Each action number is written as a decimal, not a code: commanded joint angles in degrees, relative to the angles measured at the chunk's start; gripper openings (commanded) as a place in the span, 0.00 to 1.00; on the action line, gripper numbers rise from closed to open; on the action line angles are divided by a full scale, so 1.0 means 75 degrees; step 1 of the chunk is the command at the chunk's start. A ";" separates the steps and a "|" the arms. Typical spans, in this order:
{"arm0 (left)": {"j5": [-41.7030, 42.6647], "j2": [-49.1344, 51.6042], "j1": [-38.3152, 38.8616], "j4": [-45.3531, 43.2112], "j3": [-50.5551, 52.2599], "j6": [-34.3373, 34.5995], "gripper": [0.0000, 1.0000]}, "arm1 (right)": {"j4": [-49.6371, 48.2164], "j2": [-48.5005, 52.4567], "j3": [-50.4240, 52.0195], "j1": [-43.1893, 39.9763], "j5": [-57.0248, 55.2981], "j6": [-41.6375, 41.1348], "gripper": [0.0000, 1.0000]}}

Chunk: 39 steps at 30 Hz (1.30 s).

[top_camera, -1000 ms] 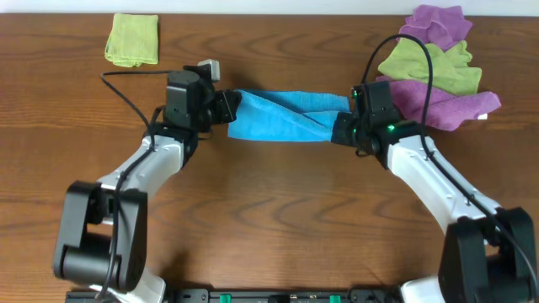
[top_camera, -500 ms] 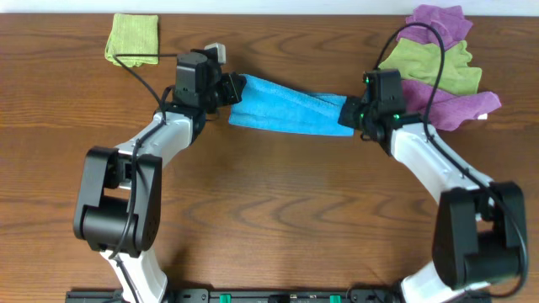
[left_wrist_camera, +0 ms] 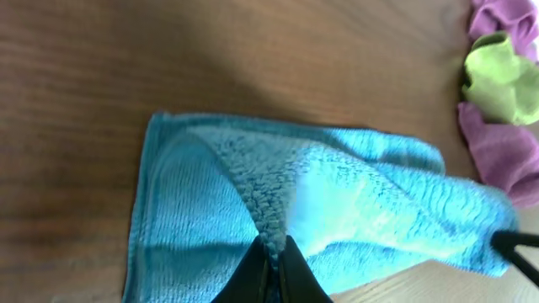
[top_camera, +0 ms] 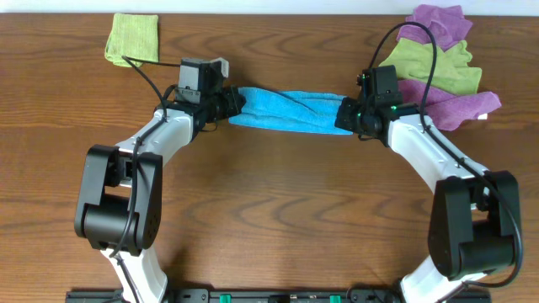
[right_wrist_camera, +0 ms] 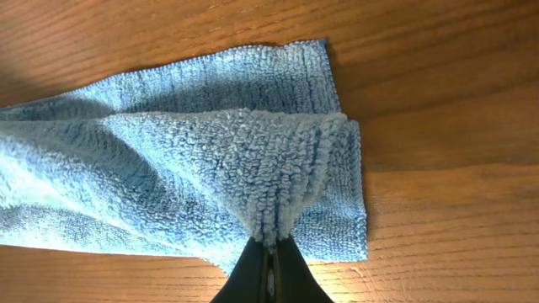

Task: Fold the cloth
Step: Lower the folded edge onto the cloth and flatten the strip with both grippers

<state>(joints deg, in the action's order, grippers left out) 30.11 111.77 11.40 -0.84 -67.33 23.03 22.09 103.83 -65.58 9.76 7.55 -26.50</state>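
A blue cloth (top_camera: 286,112) hangs stretched as a narrow band between my two grippers at the far middle of the table. My left gripper (top_camera: 233,104) is shut on its left end; in the left wrist view the fingers (left_wrist_camera: 272,257) pinch a ridge of the blue cloth (left_wrist_camera: 354,202). My right gripper (top_camera: 345,114) is shut on its right end; in the right wrist view the fingers (right_wrist_camera: 270,251) pinch a bunched fold of the cloth (right_wrist_camera: 194,160), whose edge hangs over the wood.
A folded yellow-green cloth (top_camera: 133,39) lies at the far left. A pile of purple and green cloths (top_camera: 442,67) lies at the far right, just behind my right arm, and shows in the left wrist view (left_wrist_camera: 505,93). The table (top_camera: 278,210) is brown wood.
Both grippers have moved away from the robot with the cloth held. The cloth has pulled from a slack, slanted shape into a tighter, level band.
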 commanded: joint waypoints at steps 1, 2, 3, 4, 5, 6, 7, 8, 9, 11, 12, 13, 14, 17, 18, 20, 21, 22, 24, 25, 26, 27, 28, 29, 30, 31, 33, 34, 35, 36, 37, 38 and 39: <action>0.0099 0.0076 -0.0032 0.0017 -0.0117 -0.0335 0.06 | 0.0047 0.0003 -0.0149 -0.0108 0.0047 0.0093 0.01; 0.0070 0.0076 -0.0032 0.0006 -0.0117 -0.0335 0.05 | 0.0038 0.0003 -0.0149 -0.0108 0.0032 0.0093 0.02; 0.0050 0.0076 -0.0032 0.0012 -0.0117 -0.0335 0.06 | 0.0023 0.0003 -0.0149 -0.0108 0.0020 0.0093 0.02; 0.0015 0.0076 -0.0032 0.0026 -0.0117 -0.0335 0.06 | -0.0003 0.0003 -0.0149 -0.0114 0.0020 0.0093 0.02; 0.0017 0.0076 -0.0032 0.0026 -0.0117 -0.0335 0.05 | -0.0020 0.0003 -0.0149 -0.0119 0.0020 0.0093 0.02; 0.0015 0.0076 -0.0032 0.0026 -0.0117 -0.0335 0.05 | -0.0026 0.0003 -0.0149 -0.0119 0.0020 0.0093 0.01; 0.0015 0.0076 -0.0032 0.0026 -0.0117 -0.0332 0.06 | -0.0023 0.0003 -0.0149 -0.0119 0.0006 0.0093 0.01; 0.0015 0.0076 -0.0032 0.0038 -0.0117 -0.0332 0.06 | -0.0026 0.0003 -0.0149 -0.0119 -0.0015 0.0093 0.02; 0.0003 0.0076 -0.0032 0.0085 -0.0117 -0.0332 0.06 | -0.0032 0.0003 -0.0149 -0.0122 -0.0070 0.0093 0.02; -0.0020 0.0076 -0.0032 0.0277 -0.0117 -0.0332 0.06 | -0.0061 0.0003 -0.0149 -0.0122 -0.0236 0.0099 0.01; -0.0085 0.0076 -0.0032 0.0437 -0.0117 -0.0332 0.06 | -0.0090 0.0006 -0.0149 -0.0125 -0.0248 0.0131 0.02; -0.0233 0.0076 -0.0032 0.0673 -0.0117 -0.0358 0.05 | -0.0117 0.0017 -0.0149 -0.0137 -0.0265 0.0128 0.02; -0.0350 0.0076 -0.0032 0.0813 -0.0117 -0.0367 0.06 | -0.0125 0.0029 -0.0149 -0.0146 -0.0265 0.0128 0.02; -0.0440 0.0076 -0.0032 0.0970 -0.0117 -0.0423 0.06 | -0.0175 0.0064 -0.0149 -0.0166 -0.0265 0.0125 0.02; -0.0437 0.0076 -0.0032 0.0968 -0.0117 -0.0420 0.06 | -0.0204 0.0064 -0.0149 -0.0163 -0.0265 0.0125 0.02; -0.0437 0.0076 -0.0026 0.1005 -0.0117 -0.0417 0.06 | -0.0294 0.0064 -0.0149 -0.0163 -0.0271 0.0125 0.02; -0.0437 0.0076 -0.0017 0.1037 -0.0117 -0.0417 0.06 | -0.0329 0.0064 -0.0149 -0.0166 -0.0274 0.0125 0.02; -0.0437 0.0076 -0.0015 0.1052 -0.0117 -0.0417 0.06 | -0.0350 0.0064 -0.0149 -0.0163 -0.0289 0.0122 0.02; -0.0437 0.0076 -0.0017 0.1064 -0.0117 -0.0417 0.06 | -0.0370 0.0064 -0.0149 -0.0163 -0.0289 0.0119 0.02; -0.0437 0.0076 -0.0017 0.1067 -0.0117 -0.0417 0.05 | -0.0379 0.0064 -0.0149 -0.0163 -0.0289 0.0119 0.02; -0.0434 0.0076 -0.0017 0.1064 -0.0117 -0.0417 0.06 | -0.0393 0.0064 -0.0149 -0.0163 -0.0291 0.0119 0.02; -0.0420 0.0076 -0.0017 0.1061 -0.0117 -0.0417 0.06 | -0.0414 0.0064 -0.0149 -0.0163 -0.0291 0.0122 0.08; -0.0411 0.0076 -0.0017 0.1058 -0.0117 -0.0417 0.20 | -0.0425 0.0064 -0.0149 -0.0163 -0.0289 0.0125 0.19; -0.0411 0.0076 -0.0017 0.1052 -0.0117 -0.0417 0.28 | -0.0434 0.0064 -0.0149 -0.0163 -0.0289 0.0125 0.33; -0.0408 0.0076 -0.0017 0.1049 -0.0117 -0.0417 0.29 | -0.0434 0.0064 -0.0149 -0.0163 -0.0289 0.0128 0.48; -0.0405 0.0076 -0.0020 0.1046 -0.0119 -0.0417 0.31 | -0.0434 0.0064 -0.0149 -0.0163 -0.0289 0.0166 0.57; -0.0294 0.0073 -0.0035 0.1046 -0.0146 -0.0420 0.46 | -0.0431 0.0058 -0.0152 -0.0163 -0.0286 0.0265 0.62; -0.0195 0.0064 -0.0038 0.1026 -0.0163 -0.0420 0.47 | -0.0423 0.0055 -0.0152 -0.0163 -0.0286 0.0265 0.62; -0.0087 0.0023 -0.0052 0.1020 -0.0172 -0.0420 0.49 | -0.0420 0.0041 -0.0152 -0.0163 -0.0256 0.0265 0.63; -0.0047 -0.0020 -0.0067 0.1014 -0.0181 -0.0423 0.51 | -0.0420 0.0032 -0.0157 -0.0163 -0.0216 0.0271 0.63; -0.0012 -0.0061 -0.0070 0.1017 -0.0192 -0.0449 0.54 | -0.0420 0.0000 -0.0160 -0.0163 -0.0152 0.0306 0.63; -0.0006 -0.0128 -0.0076 0.1023 -0.0201 -0.0478 0.55 | -0.0420 -0.0017 -0.0172 -0.0163 -0.0111 0.0356 0.63; -0.0006 -0.0201 -0.0076 0.1020 -0.0201 -0.0533 0.56 | -0.0382 -0.0061 -0.0204 -0.0163 -0.0079 0.0428 0.62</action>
<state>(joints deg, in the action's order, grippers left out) 28.99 111.77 11.29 6.92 -67.37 20.53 19.03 103.83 -65.63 9.06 6.09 -24.97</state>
